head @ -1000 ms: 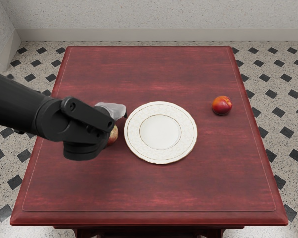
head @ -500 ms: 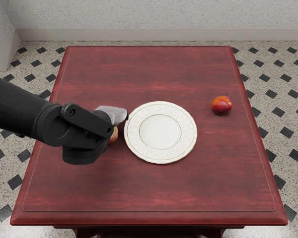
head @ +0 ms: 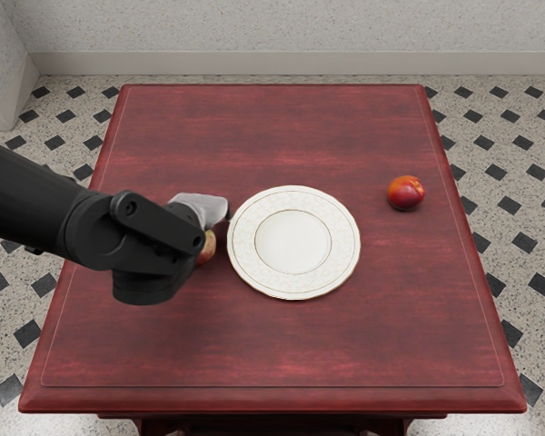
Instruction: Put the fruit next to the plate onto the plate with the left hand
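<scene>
My left hand (head: 201,209) at the fruit (head: 207,247)

Across the tabletop's (head: 272,345) left edge my arm (head: 64,218) slants in low. The plate (head: 341,263) sits mid-table, and the fruit lies just beside its left rim. I cannot tell whether the hand holds it.

One plate (head: 293,242), one table (head: 272,136), two fruits (head: 406,193) (head: 207,247), seemingly both peaches.

Fruit (head: 209,246) mostly behind L hand (head: 200,207)

dining room: red table (head: 254,127), checkered floor (head: 518,118)
</scene>
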You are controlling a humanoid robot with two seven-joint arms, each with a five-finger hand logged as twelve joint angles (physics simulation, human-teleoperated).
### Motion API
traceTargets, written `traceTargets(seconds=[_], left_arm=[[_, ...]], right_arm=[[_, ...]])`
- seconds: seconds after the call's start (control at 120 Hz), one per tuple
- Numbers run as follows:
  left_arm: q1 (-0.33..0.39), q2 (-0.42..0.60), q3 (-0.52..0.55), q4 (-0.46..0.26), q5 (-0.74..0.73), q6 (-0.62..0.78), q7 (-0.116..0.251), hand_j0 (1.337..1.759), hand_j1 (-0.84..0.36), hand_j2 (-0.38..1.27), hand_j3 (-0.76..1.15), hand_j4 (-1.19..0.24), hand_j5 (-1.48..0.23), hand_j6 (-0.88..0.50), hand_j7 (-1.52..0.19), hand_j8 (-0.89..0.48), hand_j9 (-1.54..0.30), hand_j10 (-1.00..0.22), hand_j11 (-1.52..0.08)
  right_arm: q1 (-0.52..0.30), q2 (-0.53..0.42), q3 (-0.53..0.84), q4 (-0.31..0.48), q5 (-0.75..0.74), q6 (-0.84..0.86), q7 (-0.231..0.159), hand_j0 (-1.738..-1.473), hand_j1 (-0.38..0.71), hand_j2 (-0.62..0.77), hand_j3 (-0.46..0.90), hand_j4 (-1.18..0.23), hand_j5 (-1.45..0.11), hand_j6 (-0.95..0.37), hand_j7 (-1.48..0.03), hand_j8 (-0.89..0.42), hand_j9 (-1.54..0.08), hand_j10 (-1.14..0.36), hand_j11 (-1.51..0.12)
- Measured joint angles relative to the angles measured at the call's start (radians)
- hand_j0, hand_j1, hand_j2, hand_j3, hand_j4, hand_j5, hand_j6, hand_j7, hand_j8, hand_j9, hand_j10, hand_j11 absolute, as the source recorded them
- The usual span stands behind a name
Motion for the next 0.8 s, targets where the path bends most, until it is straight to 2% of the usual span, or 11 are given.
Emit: traceTargets(seconds=[0.275, 0.8], left_arm=[[-0.002, 0.000, 0.009, -0.009, -0.036, 0.030, 0.004, 1.658, 0.03, 0.05, 0.00, -0.24, -0.37, -0.26, -0.34, -0.26, -0.34, -0.26, -0.34], [0.009, 0.000, 0.017, -0.018, -0.082, 0.057, 0.006, 1.658, -0.05, 0.07, 0.00, -0.33, -0.43, -0.33, -0.43, -0.33, -0.43, -0.33, -0.43]], right_arm=[[0.000, 0.000, 0.000, 0.000, 0.000, 0.000, 0.000, -1.658, -0.31, -0.01, 0.00, -0.04, -0.05, -0.04, -0.05, -0.04, -0.05, -0.04, -0.05], [0.000, 0.000, 0.000, 0.000, 0.000, 0.000, 0.000, -1.658, -0.31, -0.01, 0.00, -0.04, -0.05, -0.04, -0.05, -0.04, -0.05, -0.04, -0.05]])
